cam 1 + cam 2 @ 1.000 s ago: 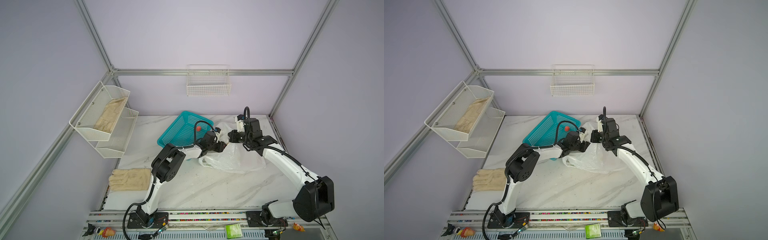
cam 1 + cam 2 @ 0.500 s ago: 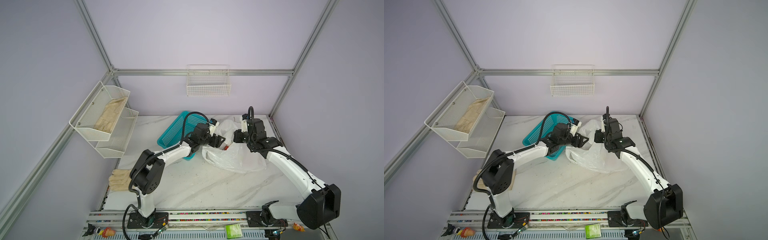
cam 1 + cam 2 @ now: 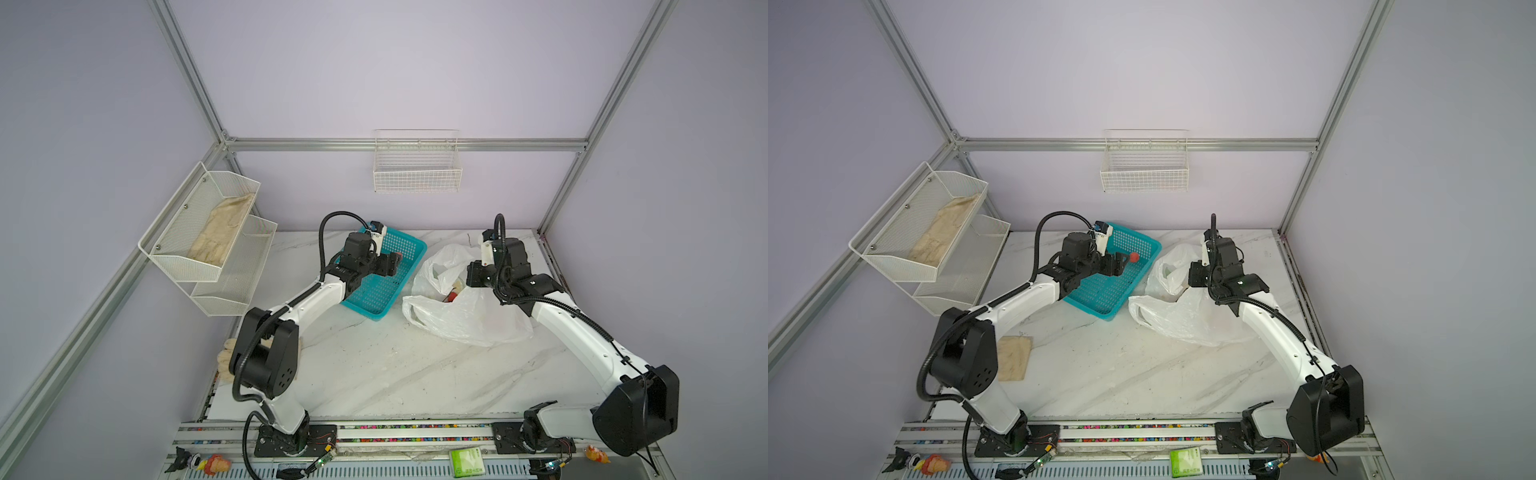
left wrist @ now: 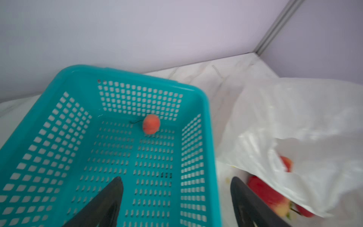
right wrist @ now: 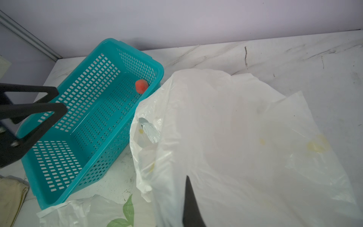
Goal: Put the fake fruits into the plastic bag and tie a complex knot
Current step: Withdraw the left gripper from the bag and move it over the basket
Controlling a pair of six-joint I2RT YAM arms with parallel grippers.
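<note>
Over the basket (image 4: 196, 94) your left claw (image 4: 175, 181) hung spread, short of the lone round fruit (image 4: 151, 124) in a corner: likely light, roll-prone, best pinched across its middle. Your right claw (image 5: 188, 188), pressed together, pinched the rim of the plastic bag (image 5: 235, 127).

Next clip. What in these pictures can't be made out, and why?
- Fruit count in the plastic bag: film hides all but red patches in the left wrist view.
- Red fruit in the teal basket: blurred there, kind unclear.
- Right gripper: bag film covers its tips in the right wrist view.
</note>
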